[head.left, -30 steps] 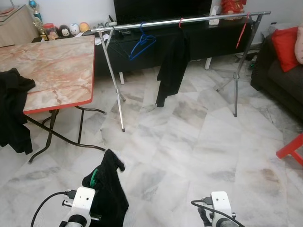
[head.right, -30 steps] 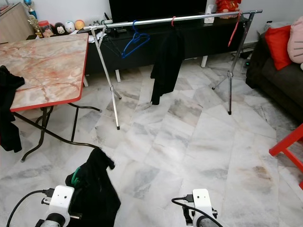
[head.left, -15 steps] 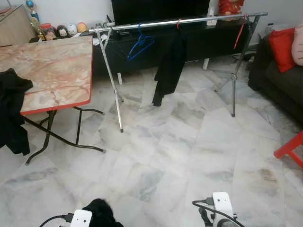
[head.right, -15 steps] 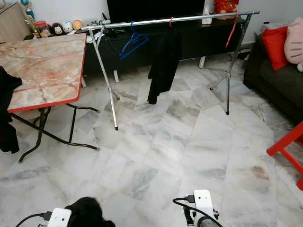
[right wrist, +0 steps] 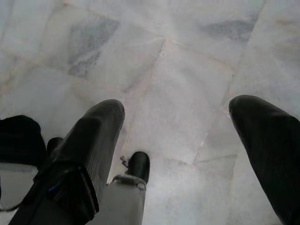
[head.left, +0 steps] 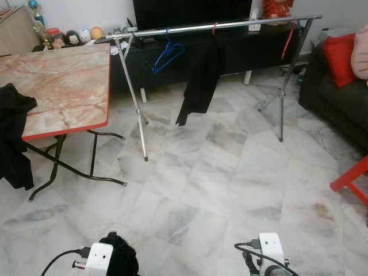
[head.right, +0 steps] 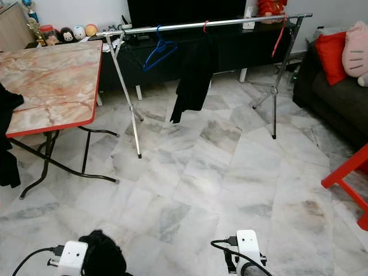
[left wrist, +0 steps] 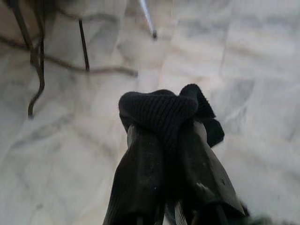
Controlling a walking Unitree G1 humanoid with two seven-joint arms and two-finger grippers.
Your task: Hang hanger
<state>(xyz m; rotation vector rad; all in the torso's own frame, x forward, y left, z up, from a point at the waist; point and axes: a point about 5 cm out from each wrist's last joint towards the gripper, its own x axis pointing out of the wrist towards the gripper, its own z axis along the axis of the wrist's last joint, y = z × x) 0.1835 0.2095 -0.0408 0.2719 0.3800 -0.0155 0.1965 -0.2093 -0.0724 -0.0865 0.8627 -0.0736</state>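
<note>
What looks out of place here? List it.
Two things. A black garment is draped over the edge of the marble-top table, hanging toward the floor rather than on the clothes rail. The left end effector grips bunched black cloth low near the floor, far from the rail.

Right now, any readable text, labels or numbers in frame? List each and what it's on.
None readable.
Jars and round toys on the shelf: any print too small to read.
Red figure by the TV: no legible text.
Rail, hangers, table, cushions: no marks seen.
Left gripper, shut on black garment: plain.
Right gripper, open over bare floor: plain.
</note>
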